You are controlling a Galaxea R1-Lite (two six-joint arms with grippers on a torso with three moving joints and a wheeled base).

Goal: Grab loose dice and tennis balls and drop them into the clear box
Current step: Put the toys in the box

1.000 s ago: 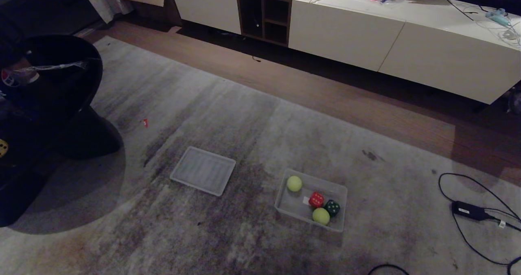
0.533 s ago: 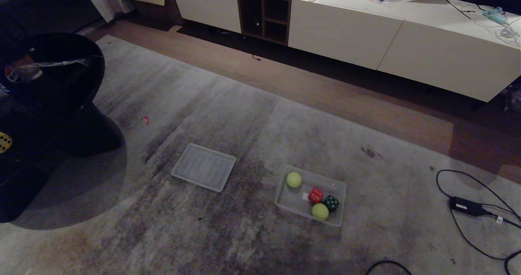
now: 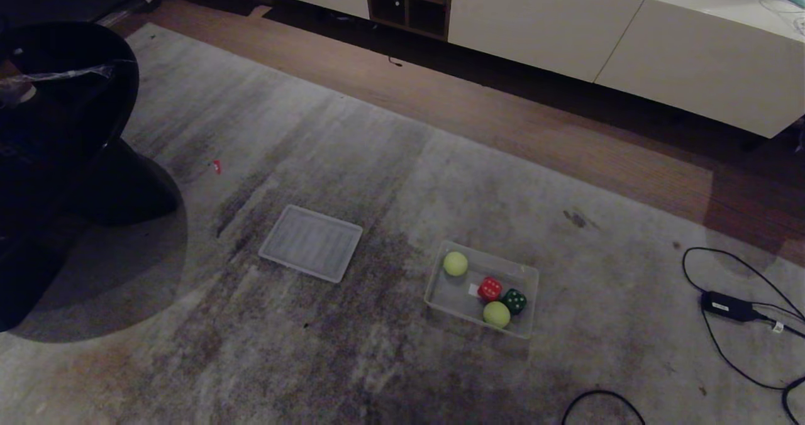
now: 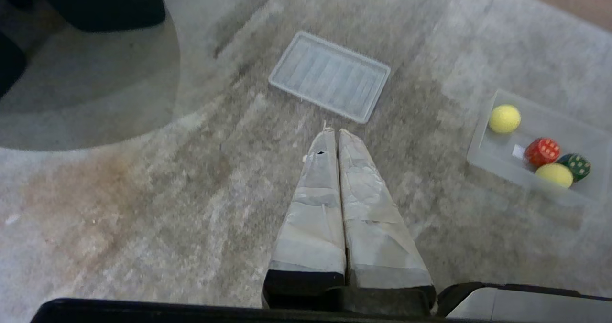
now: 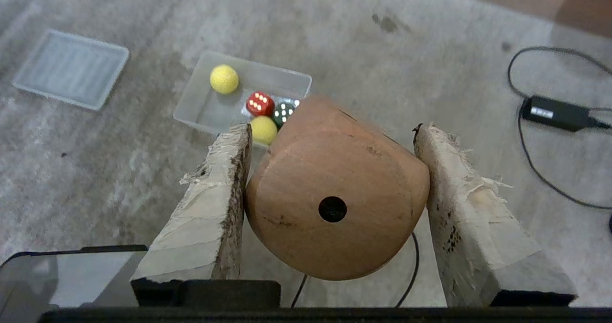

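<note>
The clear box (image 3: 450, 300) sits on the grey carpet, holding two tennis balls (image 3: 455, 263) (image 3: 496, 314), a red die (image 3: 489, 288) and a dark green die (image 3: 514, 300). Its ribbed lid (image 3: 310, 243) lies flat on the carpet to the box's left. Neither arm shows in the head view. My right gripper (image 5: 333, 129) is shut on a tan die (image 5: 334, 189), held well above the carpet on the near side of the box (image 5: 203, 109). My left gripper (image 4: 333, 132) is shut and empty, high over bare carpet near the lid (image 4: 330, 76).
A black round seat (image 3: 63, 110) stands at the left. A long white low cabinet (image 3: 566, 22) runs along the back behind a strip of wood floor. A power adapter (image 3: 728, 305) with looping black cables lies at the right on the carpet.
The whole head view has shifted: the camera has tipped down, so most of the cabinet top has left the picture. The box, its contents and the lid lie as before.
</note>
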